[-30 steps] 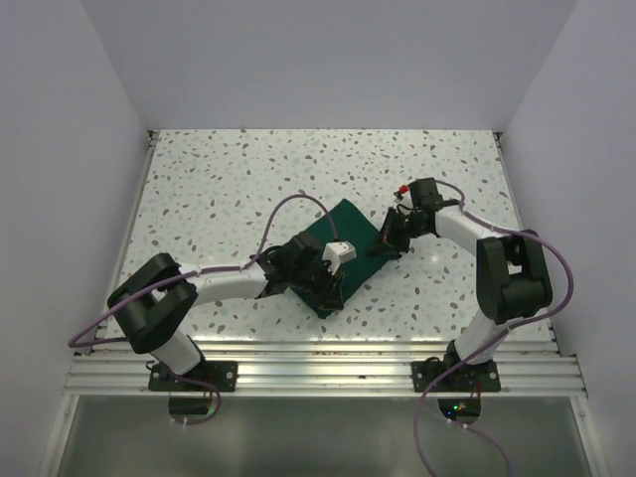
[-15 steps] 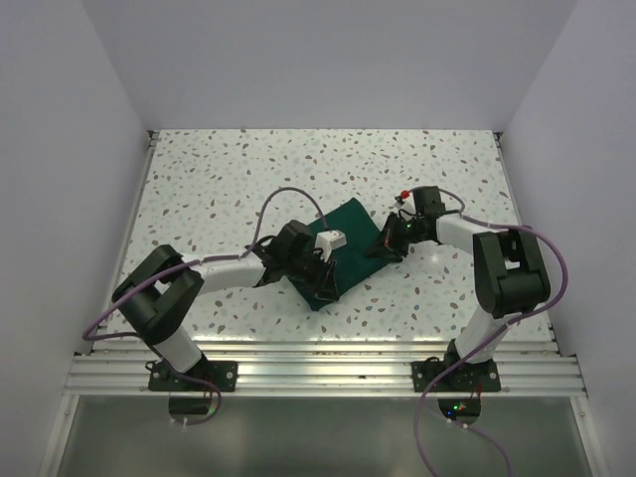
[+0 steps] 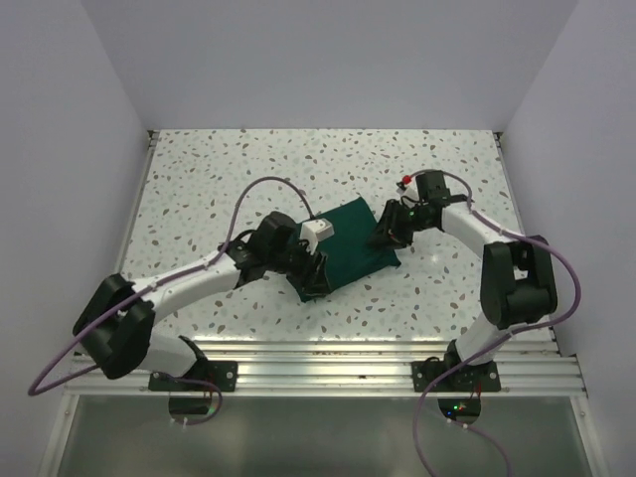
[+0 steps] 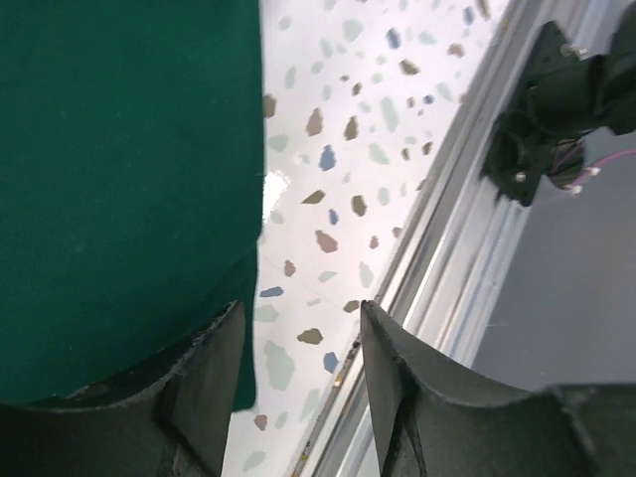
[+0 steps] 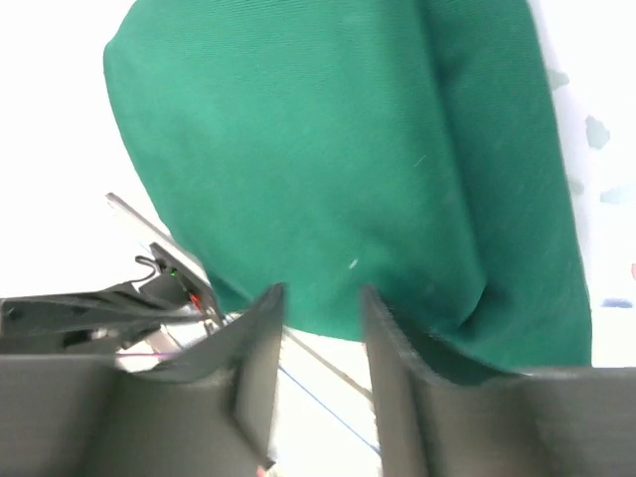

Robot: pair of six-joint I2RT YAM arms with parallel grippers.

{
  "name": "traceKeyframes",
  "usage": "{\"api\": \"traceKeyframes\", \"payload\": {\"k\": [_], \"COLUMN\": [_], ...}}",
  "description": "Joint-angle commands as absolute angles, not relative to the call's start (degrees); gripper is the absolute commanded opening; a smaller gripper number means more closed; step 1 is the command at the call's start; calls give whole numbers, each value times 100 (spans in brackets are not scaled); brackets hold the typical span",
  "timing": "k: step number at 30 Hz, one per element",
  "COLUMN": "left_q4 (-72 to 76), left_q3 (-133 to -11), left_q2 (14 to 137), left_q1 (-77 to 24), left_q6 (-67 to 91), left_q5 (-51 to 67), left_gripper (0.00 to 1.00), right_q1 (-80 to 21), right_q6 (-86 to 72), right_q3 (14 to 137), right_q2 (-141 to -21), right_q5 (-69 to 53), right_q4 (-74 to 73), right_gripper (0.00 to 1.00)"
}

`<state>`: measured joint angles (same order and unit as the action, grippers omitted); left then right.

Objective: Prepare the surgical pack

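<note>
The surgical pack [image 3: 350, 250] shows only as a folded dark green cloth bundle lying flat on the speckled table [image 3: 219, 189]; whatever it holds is hidden. My left gripper [image 3: 316, 281] is at its near left corner. In the left wrist view the left gripper [image 4: 301, 313] stands open, one finger [image 4: 204, 388] against the cloth [image 4: 119, 149] edge, and only table shows between the jaws. My right gripper [image 3: 384, 235] is at the bundle's right edge. In the right wrist view the right gripper [image 5: 321, 293] is open just off the cloth [image 5: 328, 149], holding nothing.
An aluminium rail [image 3: 318, 356] runs along the table's near edge, close behind the left gripper, and shows as the rail [image 4: 447, 258] in the left wrist view. The right arm's base [image 4: 556, 109] stands on it. White walls close in the table on three sides.
Both grippers have opened and let go of the green cloth. The bundle has swung round and settled flat. The left arm has drawn back, up and a little to the left.
</note>
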<state>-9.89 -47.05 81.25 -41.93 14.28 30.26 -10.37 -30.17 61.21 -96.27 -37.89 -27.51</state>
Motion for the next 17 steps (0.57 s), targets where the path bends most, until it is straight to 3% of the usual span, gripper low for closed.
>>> {"api": "traceKeyframes", "payload": {"k": [1, 4, 5, 6, 7, 12, 17], "left_q4": [-1257, -1441, -1502, -1538, -1547, -1267, -661], "left_q3": [-4641, -4579, -4553, -4527, -4500, -4098, -3342], "left_q2": [7279, 6778, 6672, 6471, 6390, 5856, 5074], "left_q1": [-4184, -4166, -4149, -4114, -4035, -3631, -3007], "left_q6": [1485, 1608, 1756, 1845, 1941, 2759, 3532], "left_q5": [3085, 2998, 2797, 2682, 2550, 1995, 2179], "left_gripper": [54, 59, 64, 68, 99, 100, 100], "right_q1": [-1028, -1037, -1028, -1028, -1037, -1037, -1046], "right_q6": [-2690, -2506, -2340, -2268, -2215, -2258, -2759], "right_q3": [6512, 6653, 6740, 6767, 6759, 6075, 4941], "right_q2": [-9097, -8860, -8807, -8667, -8605, -8078, -7481], "right_q5": [-3586, -3314, -3183, -2825, -2682, -2356, -2926], "right_q4": [-3558, -4023, -4173, -4392, -4490, -4229, -3280], "right_gripper": [44, 73, 98, 99, 99, 99, 99]}}
